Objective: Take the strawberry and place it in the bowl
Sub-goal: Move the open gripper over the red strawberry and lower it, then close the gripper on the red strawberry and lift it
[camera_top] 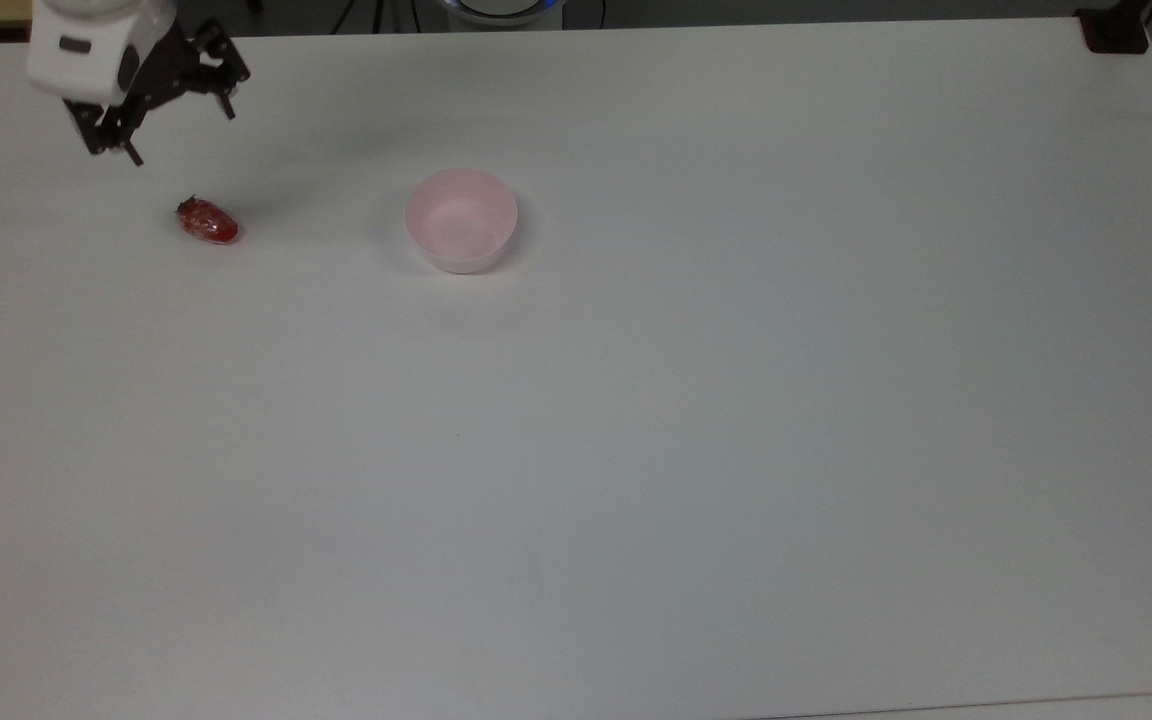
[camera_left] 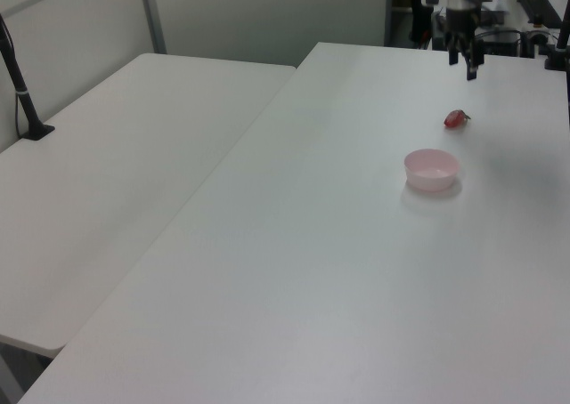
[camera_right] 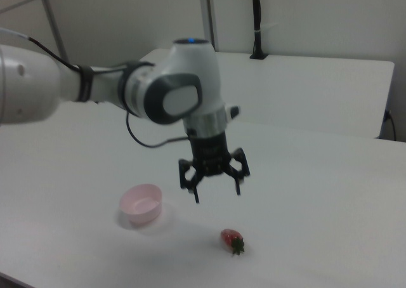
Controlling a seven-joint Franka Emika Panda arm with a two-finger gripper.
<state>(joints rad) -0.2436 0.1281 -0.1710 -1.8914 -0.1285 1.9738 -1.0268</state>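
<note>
Right view, gripper [camera_right: 216,191] spread wide and empty, raised above table [camera_right: 330,193], strawberry [camera_right: 232,240] lying below it, bowl [camera_right: 141,204] apart.

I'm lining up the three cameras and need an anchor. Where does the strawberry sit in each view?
Top view: the strawberry lies on the table at upper left, to the left of the bowl.
Left view: the strawberry lies at upper right, just beyond the bowl.
Right view: the strawberry lies at bottom centre, to the right of the bowl.
Shared landmark: the pink bowl.
</note>
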